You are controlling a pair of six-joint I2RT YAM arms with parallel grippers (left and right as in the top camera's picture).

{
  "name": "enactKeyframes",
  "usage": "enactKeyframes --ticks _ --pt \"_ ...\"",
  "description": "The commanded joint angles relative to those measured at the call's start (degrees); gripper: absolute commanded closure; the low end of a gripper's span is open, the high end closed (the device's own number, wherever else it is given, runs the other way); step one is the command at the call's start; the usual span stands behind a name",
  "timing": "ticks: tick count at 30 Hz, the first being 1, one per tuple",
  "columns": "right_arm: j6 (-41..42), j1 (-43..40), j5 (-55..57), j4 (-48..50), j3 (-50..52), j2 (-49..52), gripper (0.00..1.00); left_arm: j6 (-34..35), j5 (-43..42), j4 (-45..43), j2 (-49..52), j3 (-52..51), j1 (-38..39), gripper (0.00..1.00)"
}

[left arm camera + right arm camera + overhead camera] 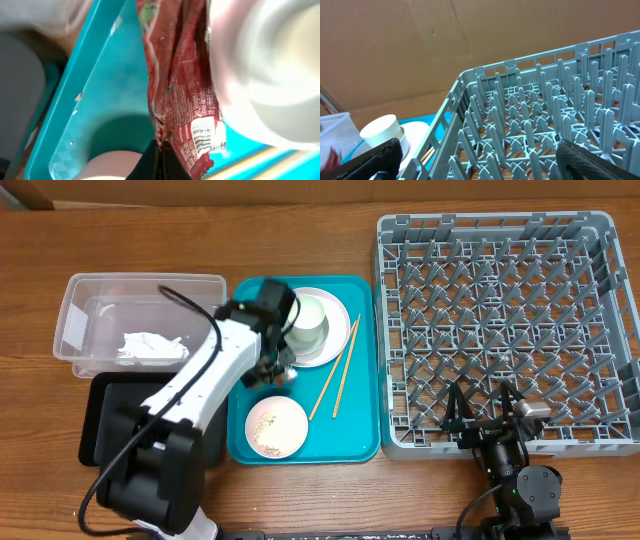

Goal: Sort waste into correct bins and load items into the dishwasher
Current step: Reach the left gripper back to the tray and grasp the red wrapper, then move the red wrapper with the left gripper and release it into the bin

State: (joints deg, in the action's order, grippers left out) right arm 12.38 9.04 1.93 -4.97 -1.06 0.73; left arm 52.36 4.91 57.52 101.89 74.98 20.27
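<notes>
In the left wrist view a red crinkled wrapper (180,90) hangs over the teal tray (115,85), and my left gripper (162,150) is shut on its lower edge. Overhead, that gripper (278,370) hovers between the round plate (338,340) carrying the white cup (308,320) and the pink bowl (276,426) with rice grains in it. Wooden chopsticks (337,375) lie on the tray right of the gripper. A crumpled white napkin (150,347) sits in the clear tub (90,290). My right gripper (487,415) stands open at the near edge of the grey dish rack (510,330).
The black tray (100,420) lies in front of the clear tub, partly under my left arm. The teal tray (355,430) sits between the bins and the rack. Bare wooden table runs along the front and back edges.
</notes>
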Motion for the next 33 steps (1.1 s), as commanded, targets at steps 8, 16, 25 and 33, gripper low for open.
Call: enactKeyframes --ticks 8,16,25,33 --pt "-0.37 -0.17 0.50 0.37 0.61 -0.39 0.00 -4.87 7.45 9.33 -5.22 17.49 -3.82 0.96" --pt "-0.37 -0.17 0.50 0.37 0.61 -0.39 0.00 -5.20 8.24 9.53 -4.31 17.90 -15.21 0.96" --pt "-0.37 -0.17 0.50 0.37 0.61 -0.39 0.00 -5.16 8.22 5.14 -0.37 14.23 -23.85 0.96" --pt "-0.37 -0.17 0.50 0.37 0.61 -0.39 0.00 -5.18 9.07 1.57 3.82 12.48 -25.53 0.95"
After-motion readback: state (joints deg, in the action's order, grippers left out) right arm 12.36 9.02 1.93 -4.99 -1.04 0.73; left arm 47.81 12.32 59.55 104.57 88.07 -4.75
